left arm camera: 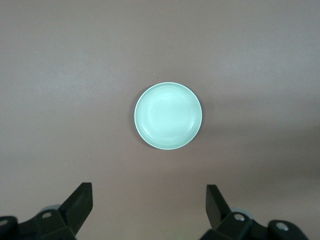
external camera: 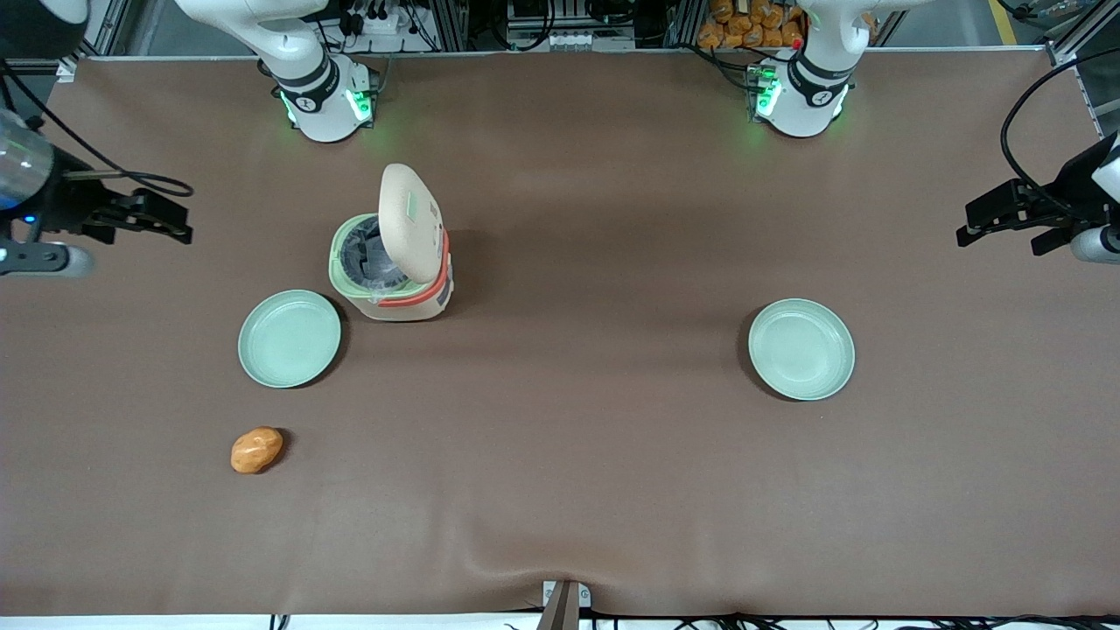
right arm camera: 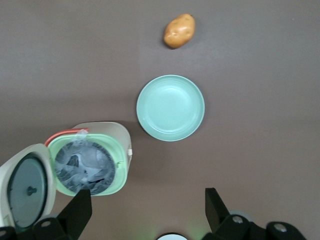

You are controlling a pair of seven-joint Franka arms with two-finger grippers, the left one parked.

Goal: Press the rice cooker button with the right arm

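Now the rice cooker (external camera: 395,280) sits on the brown worktop (external camera: 577,472) toward the working arm's end, its lid (external camera: 411,223) standing upright and the dark inner pot (with what may be a crumpled plastic liner) exposed inside the pale green rim. The right arm (external camera: 39,210) hangs high and well to the side of the cooker, touching nothing. Its end effector (right arm camera: 145,212) is open, black fingers (right arm camera: 77,210) spread wide with nothing between them, looking down on the cooker (right arm camera: 87,162) and a plate (right arm camera: 170,107). That green plate (external camera: 290,339) lies just beside the cooker, nearer the front camera. A potato (external camera: 256,450) rests nearer the camera still, apart from the plate. A second plate (external camera: 801,349) lies well off toward the parked arm's end.
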